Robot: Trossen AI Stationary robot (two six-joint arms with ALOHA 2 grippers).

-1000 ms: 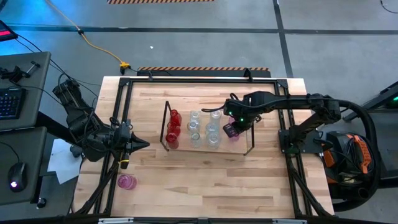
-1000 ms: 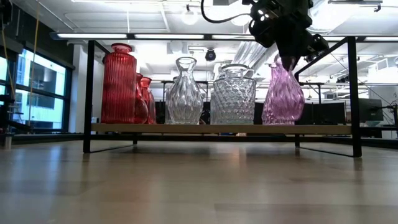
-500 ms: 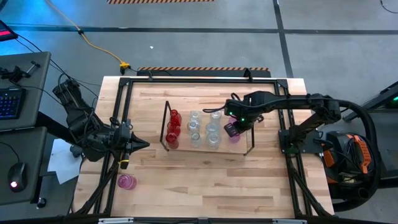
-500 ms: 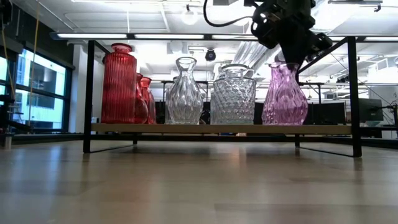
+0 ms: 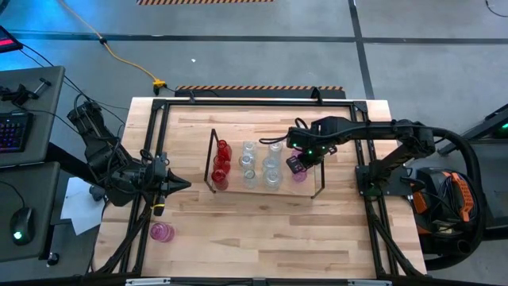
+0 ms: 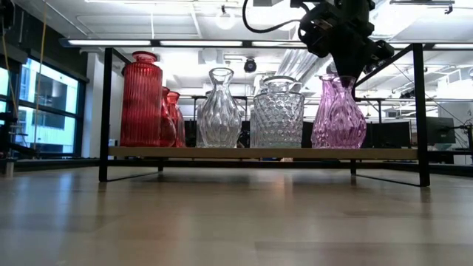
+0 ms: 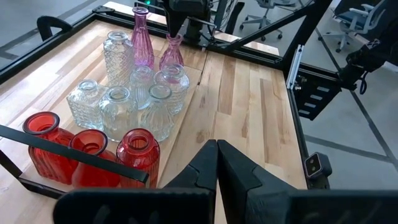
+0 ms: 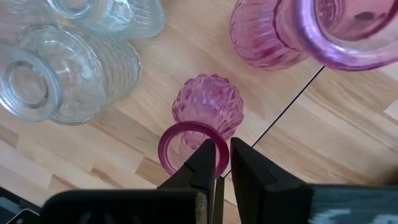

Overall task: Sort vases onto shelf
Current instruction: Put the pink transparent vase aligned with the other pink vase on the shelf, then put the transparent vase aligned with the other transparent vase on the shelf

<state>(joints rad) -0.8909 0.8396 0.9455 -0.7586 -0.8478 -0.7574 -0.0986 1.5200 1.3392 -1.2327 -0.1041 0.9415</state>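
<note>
From my overhead feed, the wooden table stands on a grey concrete floor with dark lines and a yellow cable trailing across it. At the left edge is a desk with a keyboard and a mouse. Level across the table I see ceiling lights, tall windows at left and an open workshop behind.

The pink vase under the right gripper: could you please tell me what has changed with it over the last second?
The pink vase, tilted a second ago, now stands upright on the shelf. The right gripper holds its rim. The other vases and left gripper stayed put.
</note>
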